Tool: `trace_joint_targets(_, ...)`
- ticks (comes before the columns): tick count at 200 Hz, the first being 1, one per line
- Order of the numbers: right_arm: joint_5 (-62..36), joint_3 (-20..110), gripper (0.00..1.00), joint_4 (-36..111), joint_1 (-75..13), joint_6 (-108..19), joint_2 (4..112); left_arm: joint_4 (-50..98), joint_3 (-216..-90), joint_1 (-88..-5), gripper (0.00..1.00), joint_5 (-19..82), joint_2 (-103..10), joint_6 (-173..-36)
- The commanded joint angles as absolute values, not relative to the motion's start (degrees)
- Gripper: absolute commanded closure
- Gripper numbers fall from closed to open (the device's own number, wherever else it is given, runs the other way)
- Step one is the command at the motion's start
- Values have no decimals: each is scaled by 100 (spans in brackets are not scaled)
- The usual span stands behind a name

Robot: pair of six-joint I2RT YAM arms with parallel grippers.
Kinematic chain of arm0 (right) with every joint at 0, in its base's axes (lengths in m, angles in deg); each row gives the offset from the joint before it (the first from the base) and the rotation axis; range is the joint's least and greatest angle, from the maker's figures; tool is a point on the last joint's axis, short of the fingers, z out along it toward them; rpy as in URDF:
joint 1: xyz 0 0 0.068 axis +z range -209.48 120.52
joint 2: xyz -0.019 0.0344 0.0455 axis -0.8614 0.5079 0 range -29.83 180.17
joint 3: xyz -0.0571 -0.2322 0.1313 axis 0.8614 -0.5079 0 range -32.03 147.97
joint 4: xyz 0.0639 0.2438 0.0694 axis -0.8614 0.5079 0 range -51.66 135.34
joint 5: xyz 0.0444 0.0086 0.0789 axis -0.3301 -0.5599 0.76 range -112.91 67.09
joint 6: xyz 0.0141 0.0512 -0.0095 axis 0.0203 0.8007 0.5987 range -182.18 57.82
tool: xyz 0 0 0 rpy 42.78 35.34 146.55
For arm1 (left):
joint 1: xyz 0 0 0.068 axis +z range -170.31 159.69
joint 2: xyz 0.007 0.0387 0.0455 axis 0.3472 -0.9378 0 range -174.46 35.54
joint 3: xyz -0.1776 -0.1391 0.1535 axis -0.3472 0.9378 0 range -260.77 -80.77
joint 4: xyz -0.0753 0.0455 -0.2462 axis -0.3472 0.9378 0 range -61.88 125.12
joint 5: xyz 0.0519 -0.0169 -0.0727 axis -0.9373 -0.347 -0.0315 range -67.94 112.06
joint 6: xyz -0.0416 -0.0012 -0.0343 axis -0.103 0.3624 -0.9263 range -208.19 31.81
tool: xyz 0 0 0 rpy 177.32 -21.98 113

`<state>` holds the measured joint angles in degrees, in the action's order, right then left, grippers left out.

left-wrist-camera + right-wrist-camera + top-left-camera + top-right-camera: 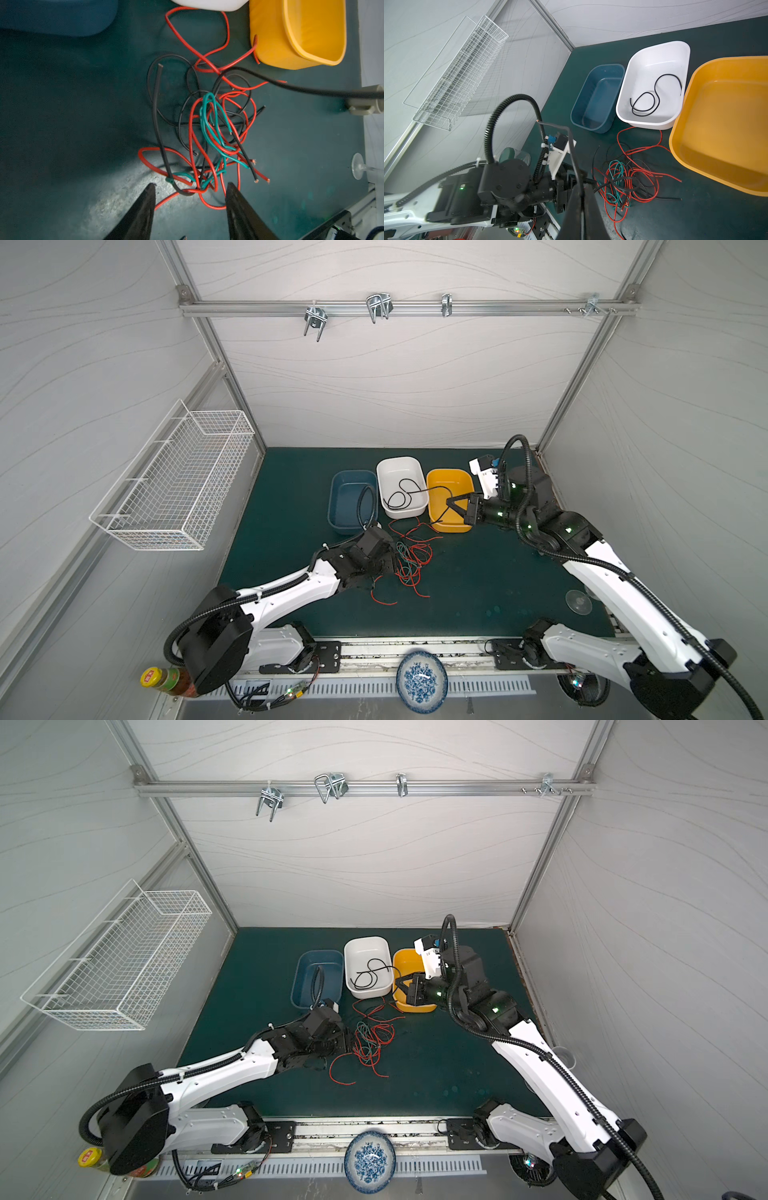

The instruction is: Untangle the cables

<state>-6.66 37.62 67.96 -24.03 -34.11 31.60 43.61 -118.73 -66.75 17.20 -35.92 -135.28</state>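
Note:
The cables point(411, 560) lie tangled on the green mat, red, black and teal strands looped through each other, in both top views point(370, 1040). My left gripper point(191, 185) is open at the near edge of the tangle point(209, 133), and a red loop and a black bend lie between its fingers. My right gripper point(451, 502) hangs over the yellow bin point(444, 485), shut on a black cable point(571, 145). The cable's free end sticks up above the jaws, and its other part trails down to the pile point(625, 182). Another black cable point(399, 493) lies coiled in the white bin point(419, 472).
A blue bin point(332, 497) stands left of the white one, with the left arm's hose arching over it. A wire basket point(174, 477) hangs on the left wall. A patterned plate point(422, 680) sits at the front edge, a glass point(578, 602) at the right.

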Motion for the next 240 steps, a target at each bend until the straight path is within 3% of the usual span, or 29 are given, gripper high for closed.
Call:
trace_joint_targets(1, -502, 4101, 100, 7133, -2379, -3555, 3285, 3791, -11726, -6775, 44, 1351, -3733, -13795)
trace_joint_targets(107, -189, 5045, 100, 7418, -2279, -3335, 3688, 2694, -11159, -6773, 47, 1350, -4954, -14309)
trace_joint_targets(240, -494, 6537, 100, 8169, -2204, -3614, 3946, 2273, -10705, -6770, 48, 1301, -5268, -14531)
